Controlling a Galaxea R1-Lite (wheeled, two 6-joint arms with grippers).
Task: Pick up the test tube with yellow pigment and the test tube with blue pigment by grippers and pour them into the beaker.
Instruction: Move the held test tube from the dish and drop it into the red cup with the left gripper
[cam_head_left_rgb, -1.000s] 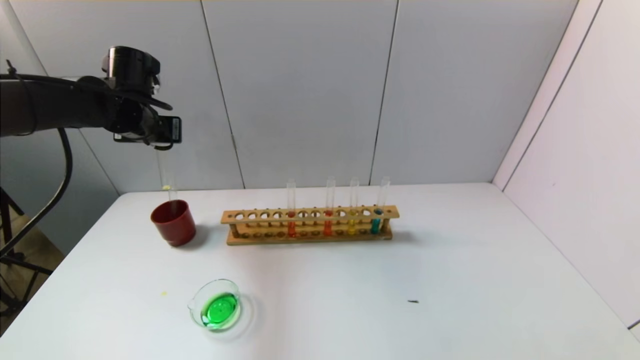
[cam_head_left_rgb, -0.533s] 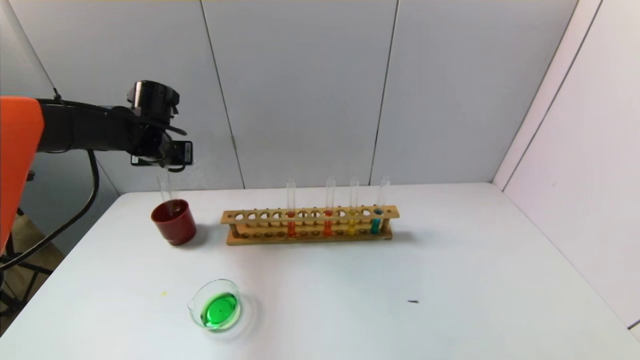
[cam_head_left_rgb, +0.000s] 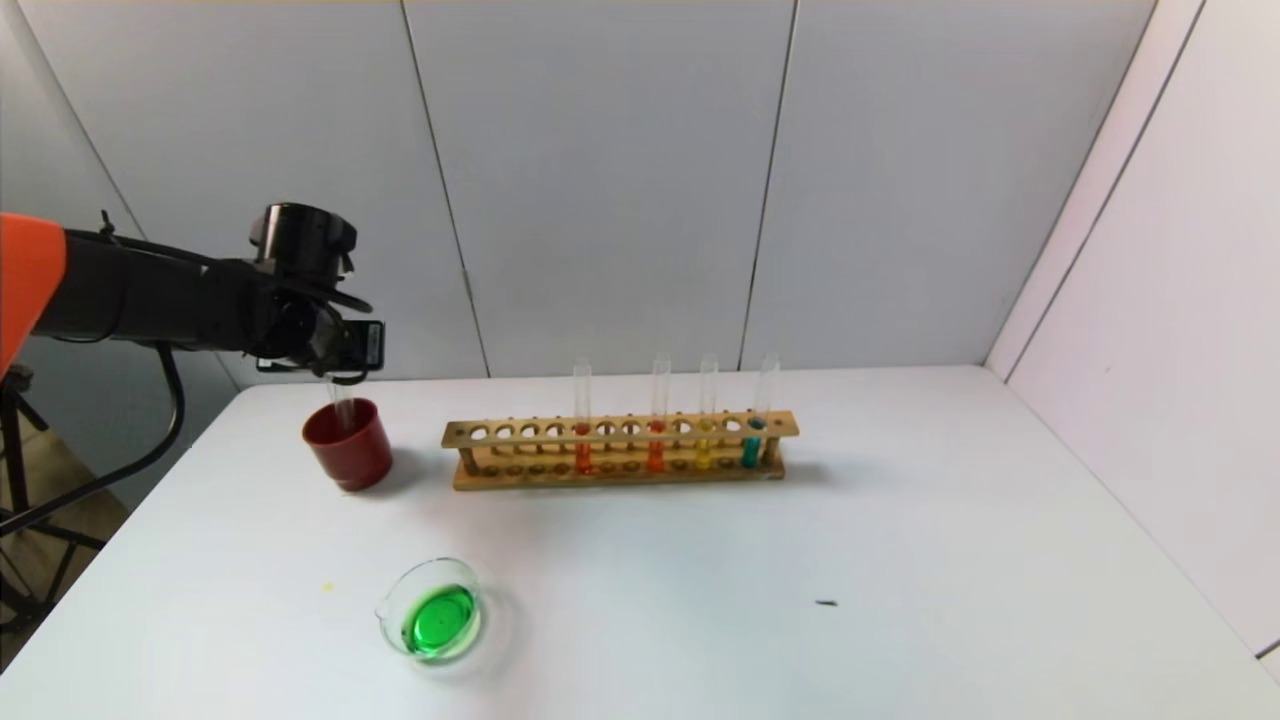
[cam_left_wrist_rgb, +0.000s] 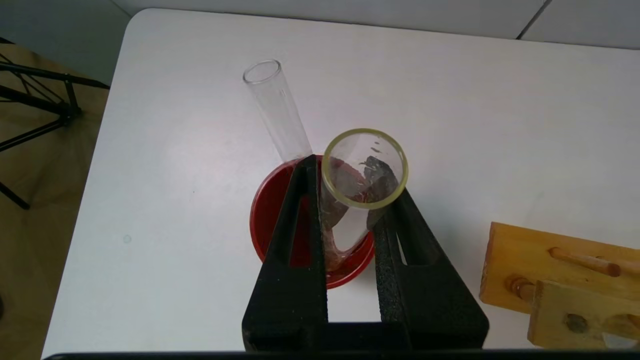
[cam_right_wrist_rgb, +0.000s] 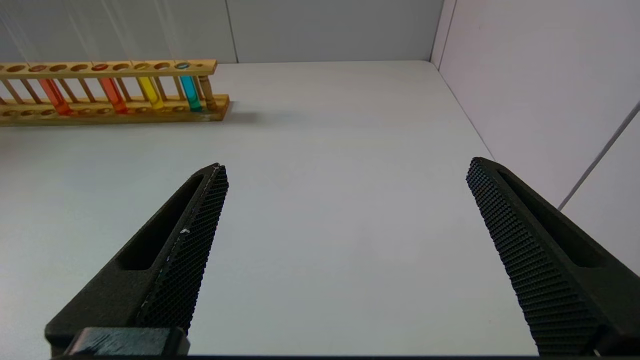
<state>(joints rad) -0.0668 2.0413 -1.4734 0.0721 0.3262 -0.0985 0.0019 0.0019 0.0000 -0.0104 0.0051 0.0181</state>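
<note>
Now the left gripper (cam_head_left_rgb: 345, 378) has descended, clamped on an emptied tube (cam_left_wrist_rgb: 363, 172), its base inside the red cup (cam_head_left_rgb: 347, 444). Pouring looks finished: the beaker (cam_head_left_rgb: 432, 608) holds green liquid. Right gripper (cam_right_wrist_rgb: 345, 250) idles wide open.

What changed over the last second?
The left gripper, jaws shut on an emptied test tube, came down and lowered it into the red cup, beside another empty tube already there. Rack, beaker of green liquid and the open right gripper stayed put.
</note>
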